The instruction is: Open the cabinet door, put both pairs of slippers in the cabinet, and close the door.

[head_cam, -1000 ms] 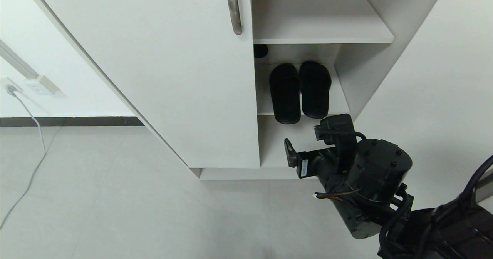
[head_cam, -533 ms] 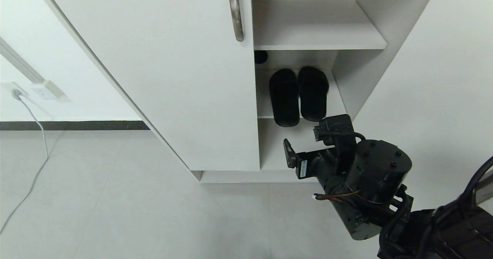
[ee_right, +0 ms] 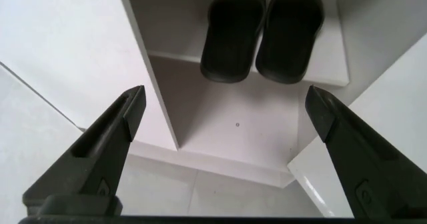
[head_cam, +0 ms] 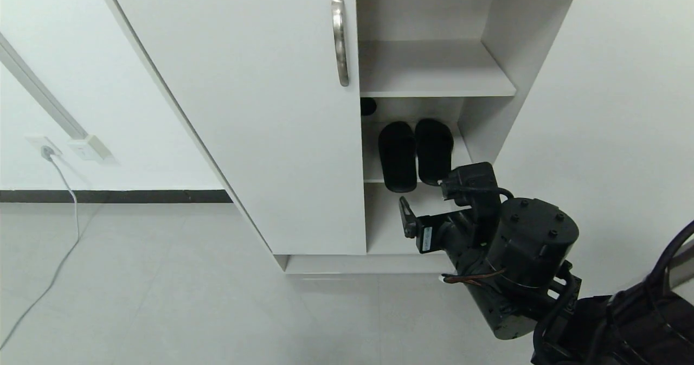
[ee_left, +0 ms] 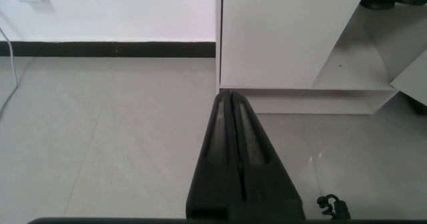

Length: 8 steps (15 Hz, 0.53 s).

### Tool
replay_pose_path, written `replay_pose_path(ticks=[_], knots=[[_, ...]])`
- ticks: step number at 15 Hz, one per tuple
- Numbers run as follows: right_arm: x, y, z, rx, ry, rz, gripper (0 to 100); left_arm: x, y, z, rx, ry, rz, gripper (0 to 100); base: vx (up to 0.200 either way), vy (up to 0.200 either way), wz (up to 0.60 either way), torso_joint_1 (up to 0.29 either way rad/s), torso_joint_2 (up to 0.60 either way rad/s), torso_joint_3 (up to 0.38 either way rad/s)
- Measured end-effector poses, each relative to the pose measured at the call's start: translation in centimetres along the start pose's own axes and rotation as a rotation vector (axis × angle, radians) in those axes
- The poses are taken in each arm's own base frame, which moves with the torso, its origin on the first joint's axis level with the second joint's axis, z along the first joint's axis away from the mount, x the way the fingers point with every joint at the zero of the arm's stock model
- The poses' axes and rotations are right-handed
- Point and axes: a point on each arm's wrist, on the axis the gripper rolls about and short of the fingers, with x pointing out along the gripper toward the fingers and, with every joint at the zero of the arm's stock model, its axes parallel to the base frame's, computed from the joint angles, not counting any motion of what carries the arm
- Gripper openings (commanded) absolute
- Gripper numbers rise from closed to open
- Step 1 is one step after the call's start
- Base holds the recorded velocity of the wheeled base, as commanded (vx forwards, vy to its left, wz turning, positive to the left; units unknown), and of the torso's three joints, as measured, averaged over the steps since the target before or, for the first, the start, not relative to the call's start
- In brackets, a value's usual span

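A pair of black slippers (head_cam: 415,153) lies side by side, the two touching or nearly so, on the middle shelf (head_cam: 371,159) of a white cabinet (head_cam: 490,56). Their long axes run parallel, from the front of the shelf towards the back. The broad strap ends appear to point inward, and the rounded near ends reach just past the shelf's front edge. An upper shelf (head_cam: 434,72) sits above them and the bottom compartment lies below. At the back of the slippers' shelf a small dark object (head_cam: 368,106) peeks out from behind the left-hand door (head_cam: 260,110); what it is cannot be told. That door is shut and carries an upright metal handle (head_cam: 340,39) along its inner edge. The right-hand door (head_cam: 607,137) stands swung open. The right gripper (ee_right: 225,101) hangs in front of the bottom compartment, just below the slippers and apart from them, its two fingers spread wide with nothing between them. The left gripper (ee_left: 231,101) hovers low over the pale tiled floor (head_cam: 162,300) in front of the cabinet's base, its fingers pressed flat together and gripping nothing. Well off to the left, a wall socket (head_cam: 46,151) has a grey cable (head_cam: 68,197) trailing down to the floor.
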Motion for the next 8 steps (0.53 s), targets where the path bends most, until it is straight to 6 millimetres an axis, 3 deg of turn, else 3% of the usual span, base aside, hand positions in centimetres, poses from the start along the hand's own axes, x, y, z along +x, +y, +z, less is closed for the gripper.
replay_pose_path(ticks=[8], knots=[[-0.06,-0.03,-0.19,-0.005,0.006,0.000,100,0.00,0.00,0.00,0.001,-0.001,0.001,0,0.000,0.000,0.00,0.002,0.00,0.201]])
